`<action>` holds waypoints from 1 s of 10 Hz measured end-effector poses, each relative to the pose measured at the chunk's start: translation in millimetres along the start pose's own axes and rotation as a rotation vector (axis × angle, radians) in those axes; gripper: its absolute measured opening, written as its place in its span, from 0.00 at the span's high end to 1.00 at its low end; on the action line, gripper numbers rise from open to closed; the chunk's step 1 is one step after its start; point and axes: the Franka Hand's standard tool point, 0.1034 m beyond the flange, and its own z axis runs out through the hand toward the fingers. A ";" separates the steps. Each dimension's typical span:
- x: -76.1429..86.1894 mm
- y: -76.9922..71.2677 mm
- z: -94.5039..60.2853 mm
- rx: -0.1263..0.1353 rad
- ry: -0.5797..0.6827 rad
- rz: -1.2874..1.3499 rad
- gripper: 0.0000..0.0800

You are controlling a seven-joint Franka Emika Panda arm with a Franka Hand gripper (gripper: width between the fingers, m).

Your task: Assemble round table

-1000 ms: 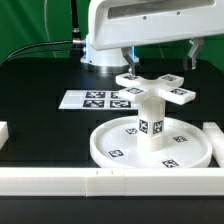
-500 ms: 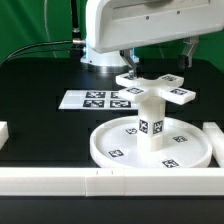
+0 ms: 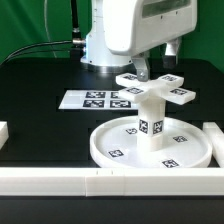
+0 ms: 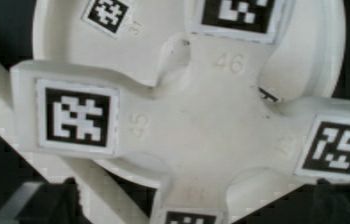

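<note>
The round disc (image 3: 105, 150) lies flat on the black table. The thick short cylinder (image 3: 151, 125) stands upright in its centre. The cross-shaped piece (image 3: 155, 90) sits level on top of the cylinder. My gripper (image 3: 160, 62) hangs just above and behind the cross, fingers spread apart, holding nothing. In the wrist view the cross (image 4: 190, 110) fills the picture from close above, with the tagged disc (image 4: 154, 25) behind it.
The marker board (image 3: 95, 99) lies flat behind the disc at the exterior view's left. A long white rail (image 3: 100, 180) runs along the front, with short white pieces at the left (image 3: 3, 133) and the right (image 3: 214, 135).
My hand has turned and shifted above the cross, looking narrower in the exterior view. The disc, cylinder and cross have not moved.
</note>
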 end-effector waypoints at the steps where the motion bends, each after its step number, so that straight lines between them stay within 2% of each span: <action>1: -1.2 0.9 0.1 -0.001 0.000 -0.046 0.19; 5: -6.0 3.8 2.2 -0.012 -0.022 -0.363 0.19; 8: -8.4 0.2 5.5 -0.004 -0.035 -0.529 0.19; 10: -12.4 -6.2 11.8 0.009 -0.039 -0.529 0.19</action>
